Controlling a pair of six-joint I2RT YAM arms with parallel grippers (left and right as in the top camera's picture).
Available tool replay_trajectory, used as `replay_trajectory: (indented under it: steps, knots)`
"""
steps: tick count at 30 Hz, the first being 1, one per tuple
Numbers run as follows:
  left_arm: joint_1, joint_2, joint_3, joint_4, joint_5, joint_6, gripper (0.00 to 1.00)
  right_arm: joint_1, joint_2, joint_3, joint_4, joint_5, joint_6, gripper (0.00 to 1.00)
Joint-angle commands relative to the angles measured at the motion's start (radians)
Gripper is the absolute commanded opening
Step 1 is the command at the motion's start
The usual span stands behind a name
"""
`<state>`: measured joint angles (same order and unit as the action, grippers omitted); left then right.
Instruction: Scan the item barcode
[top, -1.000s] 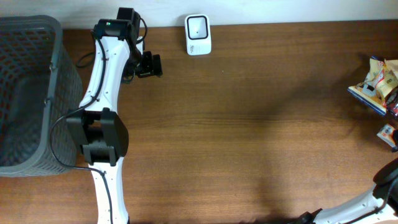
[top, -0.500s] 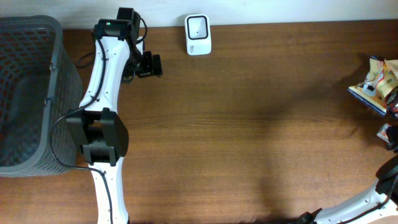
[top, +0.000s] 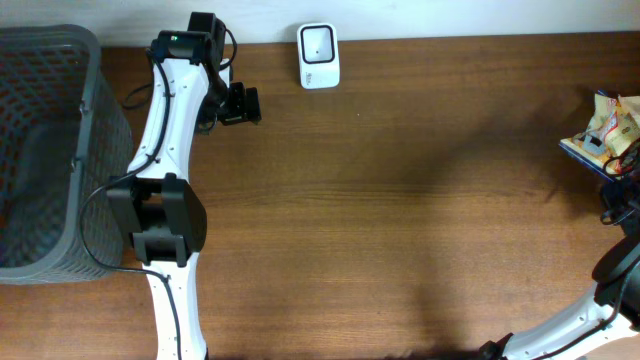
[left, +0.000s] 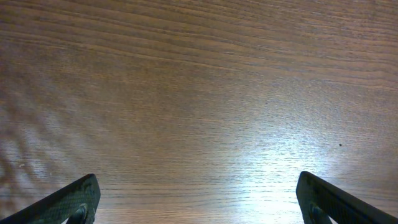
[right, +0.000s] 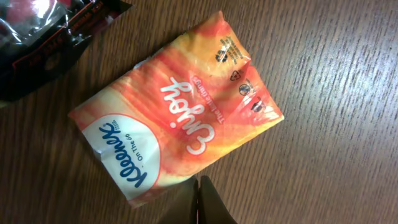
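Right arm (top: 618, 275) has crept up to the tissue pack (right: 177, 121), lying diagonally; right pincer (right: 199, 202) closed, left pincer (left: 199, 202) wide.

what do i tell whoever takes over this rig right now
Left tool: open, empty, over bare table near the white scanner at the far edge.
Right tool: shut, holding nothing, tips at the edge of the orange Kleenex pack, which lies flat on the table beside a dark wrapper.
Done: nothing picked up or scanned.
Left: open the right tool, grip the pack, scan it at the scanner.
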<state>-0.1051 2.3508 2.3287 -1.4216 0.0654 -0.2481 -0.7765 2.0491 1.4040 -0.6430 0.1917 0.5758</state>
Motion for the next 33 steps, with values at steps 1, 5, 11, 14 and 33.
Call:
replay_trajectory:
  steps: [1, 5, 11, 14, 33]
  knots:
    - [0.001, 0.006, -0.004, -0.001, -0.010, -0.005, 0.99, -0.002, -0.039, -0.007, -0.006, -0.001, -0.003, 0.04]
    - [0.002, 0.006, -0.004, -0.002, -0.010, -0.005, 0.99, -0.002, -0.148, -0.006, -0.017, -0.002, -0.003, 0.04]
    - [0.001, 0.006, -0.004, -0.001, -0.010, -0.005, 0.99, -0.002, -0.444, -0.006, -0.087, -0.050, -0.003, 0.04]
    - [0.000, 0.006, -0.004, -0.001, -0.010, -0.005, 0.99, -0.002, -0.599, -0.006, -0.162, -0.114, -0.002, 0.04]
    - [0.002, 0.006, -0.004, -0.001, -0.010, -0.005, 0.99, 0.166, -1.192, -0.215, -0.607, -0.412, -0.232, 0.99]
